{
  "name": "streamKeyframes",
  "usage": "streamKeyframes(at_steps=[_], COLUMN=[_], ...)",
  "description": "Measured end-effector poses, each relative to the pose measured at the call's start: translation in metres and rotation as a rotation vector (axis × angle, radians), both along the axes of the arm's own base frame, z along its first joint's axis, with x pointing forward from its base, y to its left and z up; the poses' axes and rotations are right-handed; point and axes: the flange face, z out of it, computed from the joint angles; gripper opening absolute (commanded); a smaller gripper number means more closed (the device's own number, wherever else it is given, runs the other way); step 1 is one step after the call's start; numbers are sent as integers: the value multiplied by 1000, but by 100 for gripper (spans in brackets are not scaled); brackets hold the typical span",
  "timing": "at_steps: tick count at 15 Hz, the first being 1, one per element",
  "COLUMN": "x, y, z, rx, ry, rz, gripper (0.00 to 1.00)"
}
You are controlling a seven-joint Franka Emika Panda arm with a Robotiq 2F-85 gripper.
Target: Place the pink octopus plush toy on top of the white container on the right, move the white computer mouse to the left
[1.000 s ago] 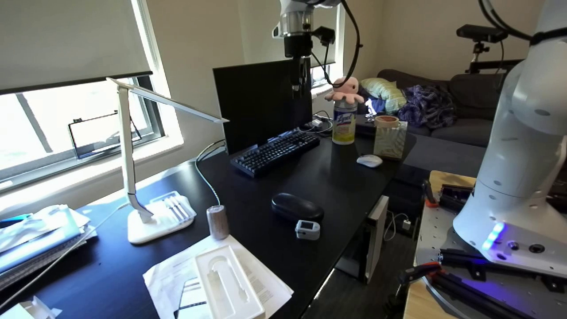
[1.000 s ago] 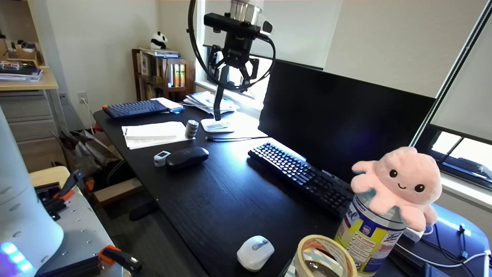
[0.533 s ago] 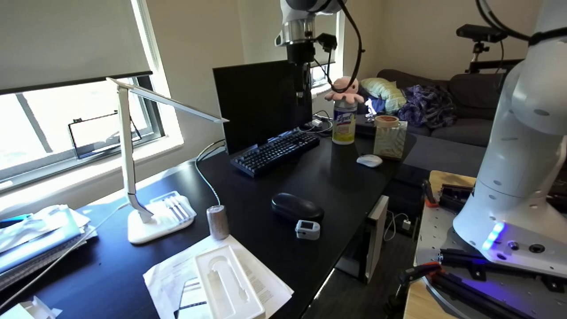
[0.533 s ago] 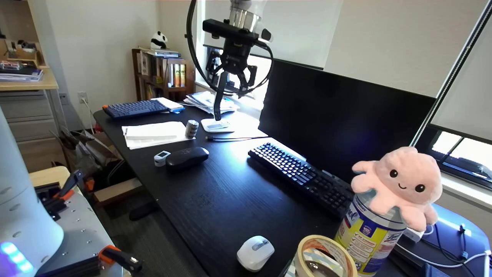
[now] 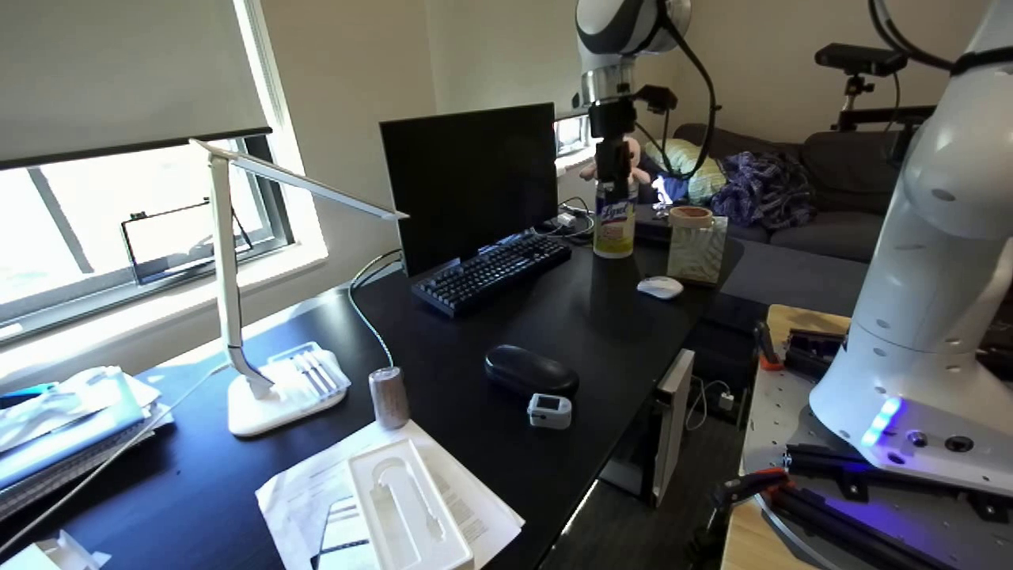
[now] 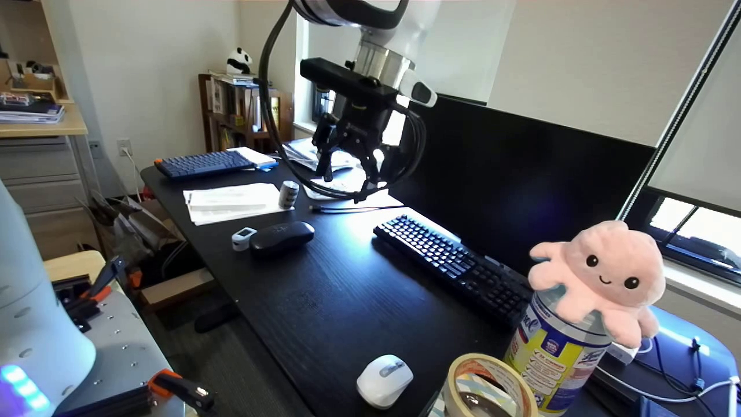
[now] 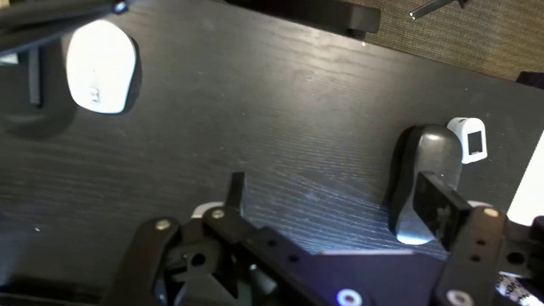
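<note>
Wrist view shows the gripper point(image 7: 335, 202) empty, fingers spread apart, above the desk point(image 7: 276, 106); in an exterior view it hangs well apart from the Lysol canister point(image 6: 556, 353). On top of that canister sits the pink octopus plush toy point(image 6: 616, 272), so the first part is judged complete. Near the canister, on the desk, lies the white computer mouse point(image 6: 385, 381), ungripped; reaching it is judged the step in hand. Recommended: travel toward the canister, centre over the mouse, turn the fingers to straddle its narrow width, and descend low, since the smooth, rounded shell could slip from a shallow pinch. Then carry it away from the canister. Obstructions: a tape roll point(image 5: 691, 223) on a box point(image 5: 696, 257) beside the canister, close to the mouse, may leave little finger room; the hanging cable point(image 6: 266, 104) could snag roll or plush. Farther from the canister, the black case point(image 6: 282, 237) and the white device point(image 6: 243, 238) beside it may limit where the mouse goes.
</note>
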Motion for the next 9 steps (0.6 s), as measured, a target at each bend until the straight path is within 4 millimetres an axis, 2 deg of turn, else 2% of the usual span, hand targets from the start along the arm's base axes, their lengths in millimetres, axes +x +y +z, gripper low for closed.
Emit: streamKeyframes(at_steps=[2,4,7,9], x=[-24,-42,-54,-54], y=[-28,-42,-46,-49], z=[4,3,-20,-46], rx=[-2,9,-4,-37], ry=[-8,-13,21,35], rz=[-38,-57,-38,-21], gripper=[100,100,100,100])
